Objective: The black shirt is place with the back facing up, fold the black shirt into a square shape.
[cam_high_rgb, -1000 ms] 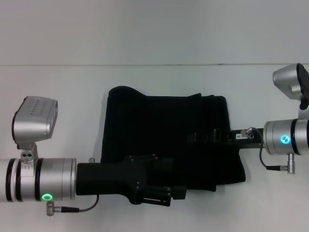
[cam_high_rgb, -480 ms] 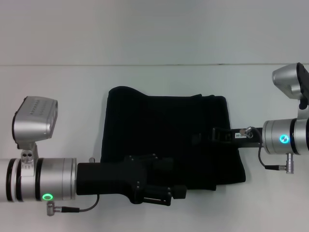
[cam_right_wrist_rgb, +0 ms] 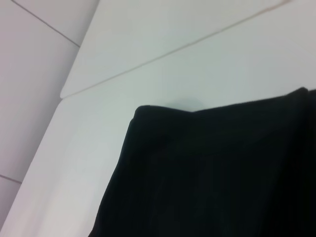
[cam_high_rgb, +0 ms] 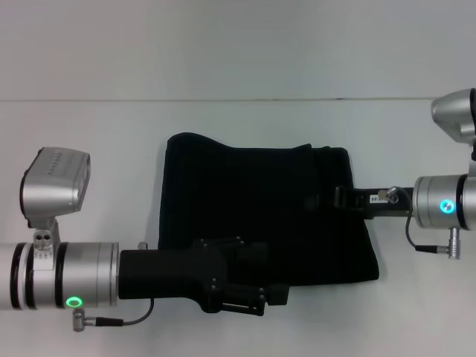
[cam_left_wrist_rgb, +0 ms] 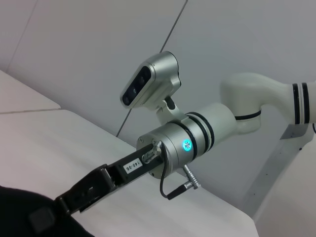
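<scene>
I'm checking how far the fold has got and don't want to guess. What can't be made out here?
- Left hand, head view: its black fingers blend into the black shirt.
- Right hand, head view: tip lost against the fabric.
- Right wrist view: shirt cut off by the frame edges.

The black shirt (cam_high_rgb: pixel 253 208) is seen lying flat on the white table (cam_high_rgb: pixel 89 134), folded into a compact, roughly rectangular block. The fabric is plain black, with no print visible. The far left corner is rounded and slightly raised; the far edge runs nearly straight, with a small step near its right end where layers overlap. The right edge slants outward toward the near right corner. In the right wrist view a far corner of the shirt (cam_right_wrist_rgb: pixel 207 173) is shown against the table surface.
</scene>
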You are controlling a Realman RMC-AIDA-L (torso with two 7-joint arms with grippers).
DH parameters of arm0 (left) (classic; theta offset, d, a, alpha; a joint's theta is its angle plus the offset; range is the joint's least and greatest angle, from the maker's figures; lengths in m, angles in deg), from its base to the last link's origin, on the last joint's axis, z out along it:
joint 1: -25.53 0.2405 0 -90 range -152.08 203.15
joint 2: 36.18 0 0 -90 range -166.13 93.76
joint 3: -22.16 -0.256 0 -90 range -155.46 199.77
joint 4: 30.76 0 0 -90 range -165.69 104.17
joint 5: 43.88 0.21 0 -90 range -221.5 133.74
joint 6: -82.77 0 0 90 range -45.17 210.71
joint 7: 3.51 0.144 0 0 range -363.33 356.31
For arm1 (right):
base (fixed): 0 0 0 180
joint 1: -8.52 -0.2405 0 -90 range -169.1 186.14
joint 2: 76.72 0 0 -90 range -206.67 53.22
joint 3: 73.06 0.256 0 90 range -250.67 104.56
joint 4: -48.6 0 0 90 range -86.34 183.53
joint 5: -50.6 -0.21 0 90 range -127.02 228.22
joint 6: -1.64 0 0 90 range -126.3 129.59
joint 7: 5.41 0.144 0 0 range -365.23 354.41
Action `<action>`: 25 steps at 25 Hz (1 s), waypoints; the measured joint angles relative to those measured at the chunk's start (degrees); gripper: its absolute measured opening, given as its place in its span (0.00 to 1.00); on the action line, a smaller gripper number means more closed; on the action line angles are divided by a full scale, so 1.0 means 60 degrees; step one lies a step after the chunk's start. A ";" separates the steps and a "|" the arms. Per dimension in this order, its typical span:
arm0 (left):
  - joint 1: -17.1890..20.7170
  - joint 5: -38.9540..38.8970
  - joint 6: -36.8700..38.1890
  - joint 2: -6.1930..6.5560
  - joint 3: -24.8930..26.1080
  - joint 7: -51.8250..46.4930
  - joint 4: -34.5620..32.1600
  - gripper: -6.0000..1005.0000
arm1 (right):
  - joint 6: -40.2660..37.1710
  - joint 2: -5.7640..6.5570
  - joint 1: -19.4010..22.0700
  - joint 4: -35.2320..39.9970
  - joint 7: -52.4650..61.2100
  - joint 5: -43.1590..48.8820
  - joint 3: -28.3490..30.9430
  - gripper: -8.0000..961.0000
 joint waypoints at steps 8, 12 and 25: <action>0.0013 -0.0024 0.0000 0.0000 0.0030 -0.0120 -0.0001 0.95 | -0.0361 0.0054 0.0042 0.0462 -0.0020 -0.0006 -0.0004 0.06; 0.0010 -0.0042 0.0000 0.0000 0.0030 -0.0120 -0.0001 0.94 | -0.0580 0.0068 0.0099 0.0756 -0.0003 -0.0006 0.0003 0.06; -0.0017 -0.0074 0.0001 0.0005 0.0030 -0.0224 -0.0001 0.94 | -0.1025 0.0230 0.0196 0.1178 0.0049 -0.0006 0.0016 0.07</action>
